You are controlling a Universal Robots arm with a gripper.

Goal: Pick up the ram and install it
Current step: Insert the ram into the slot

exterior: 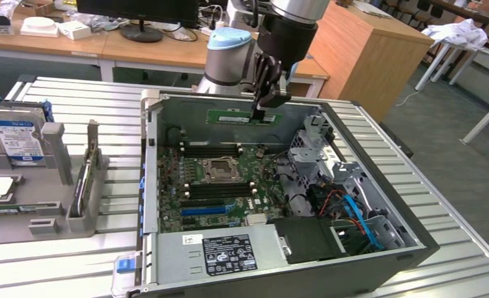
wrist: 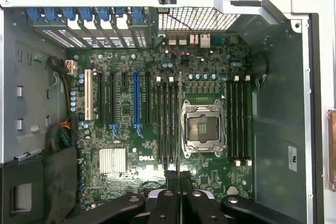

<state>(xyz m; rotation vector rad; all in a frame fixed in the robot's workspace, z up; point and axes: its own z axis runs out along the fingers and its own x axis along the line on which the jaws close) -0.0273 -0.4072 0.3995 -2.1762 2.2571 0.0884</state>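
- Dial = exterior view; 12 o'clock is the far side of the case.
- Hand (exterior: 259, 115) clenched on the ram (exterior: 232, 117), gripping its upper long edge right of the stick's middle.
- Ram hangs level, long side horizontal, contact edge down. It is in the air inside the case, above the motherboard and clear of it.
- Judgement: gripping the top edge leaves the contact edge free to enter a slot. The level hold matches the run of the black slots (exterior: 211, 150), which lie parallel to the stick.
- Wrist view: the ram (wrist: 180, 119) shows edge-on as a thin line running out from the hand (wrist: 180, 178). It lies between the CPU socket (wrist: 202, 129) and the neighbouring slot bank (wrist: 165, 124), roughly parallel to those slots. Not seated.
- Around: a second bank of black slots (exterior: 219, 189) at 6 o'clock of the socket, then the blue slot (exterior: 203, 210).
- Power supply (exterior: 228, 251) fills the case's 6 o'clock end.
- Metal drive cage (exterior: 319, 143) and blue and orange cables (exterior: 354, 208) at 3 to 4 o'clock, close beside the board. Judged the nearest obstacles, along with the case wall (exterior: 149, 161).
- Hard drive (exterior: 17, 139) stands in a grey fixture (exterior: 54, 205) at 9 o'clock on the slatted desk (exterior: 460, 261), well apart from the case.
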